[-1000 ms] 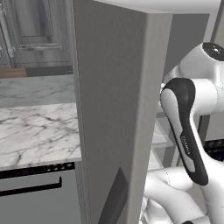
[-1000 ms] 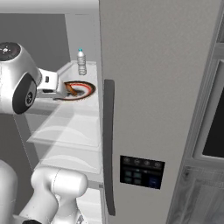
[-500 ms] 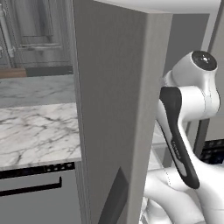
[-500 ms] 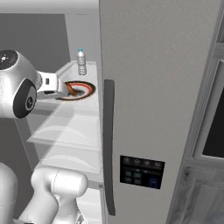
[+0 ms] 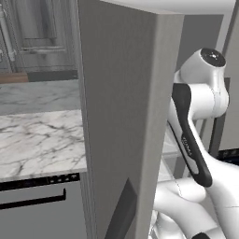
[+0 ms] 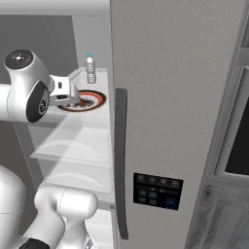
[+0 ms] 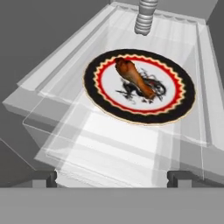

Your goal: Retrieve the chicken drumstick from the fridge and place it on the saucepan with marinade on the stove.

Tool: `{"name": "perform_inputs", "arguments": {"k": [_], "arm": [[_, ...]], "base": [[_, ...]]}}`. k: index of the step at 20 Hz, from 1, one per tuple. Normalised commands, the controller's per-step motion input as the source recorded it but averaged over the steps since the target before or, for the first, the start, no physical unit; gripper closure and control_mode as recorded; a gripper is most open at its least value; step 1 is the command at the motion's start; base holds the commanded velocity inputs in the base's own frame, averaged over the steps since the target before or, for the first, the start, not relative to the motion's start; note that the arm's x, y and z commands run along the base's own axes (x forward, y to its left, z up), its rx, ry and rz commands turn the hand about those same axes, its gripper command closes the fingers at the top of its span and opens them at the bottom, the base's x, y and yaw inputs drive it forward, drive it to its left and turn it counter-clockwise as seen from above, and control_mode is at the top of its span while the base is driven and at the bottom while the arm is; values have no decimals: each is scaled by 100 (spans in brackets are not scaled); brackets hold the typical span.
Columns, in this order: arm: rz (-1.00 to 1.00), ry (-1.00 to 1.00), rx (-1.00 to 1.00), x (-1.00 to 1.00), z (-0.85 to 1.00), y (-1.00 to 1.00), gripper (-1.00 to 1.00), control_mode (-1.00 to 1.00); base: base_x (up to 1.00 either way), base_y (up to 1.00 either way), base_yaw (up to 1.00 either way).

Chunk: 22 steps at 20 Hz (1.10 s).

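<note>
The chicken drumstick, golden-brown, lies on a round plate with a black rim and a red ring, on a glass shelf inside the fridge. My gripper is open and hovers in front of the plate, short of the drumstick, with nothing between its fingertips. In the right base view the gripper reaches in over the plate from the left. The saucepan with marinade and the stove are out of view.
A small water bottle stands upright behind the plate. The open fridge door stands edge-on left of the arm, with a marble counter beyond it. The shut right door carries a dark handle and a dispenser panel.
The arm's upper joints have shifted a little, carrying the hand slightly further into the fridge toward the plate. The gripper stays open and the drumstick has not moved.
</note>
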Motion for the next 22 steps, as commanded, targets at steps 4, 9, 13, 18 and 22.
{"name": "perform_inputs", "arguments": {"k": [4, 9, 13, 18, 22], "arm": [[4, 0, -1, 29, -1, 0, -100, -100], [5, 0, -5, 31, -8, 0, -100, -100], [6, -2, -7, 28, -15, 0, -100, -100], [8, -3, -7, 25, -18, 0, -100, -100], [6, -1, -1, 14, -1, 0, -100, -100]], "base": [[0, 0, 0], [0, 0, 0], [0, 0, 0], [0, 0, 0], [0, 0, 0]]}}
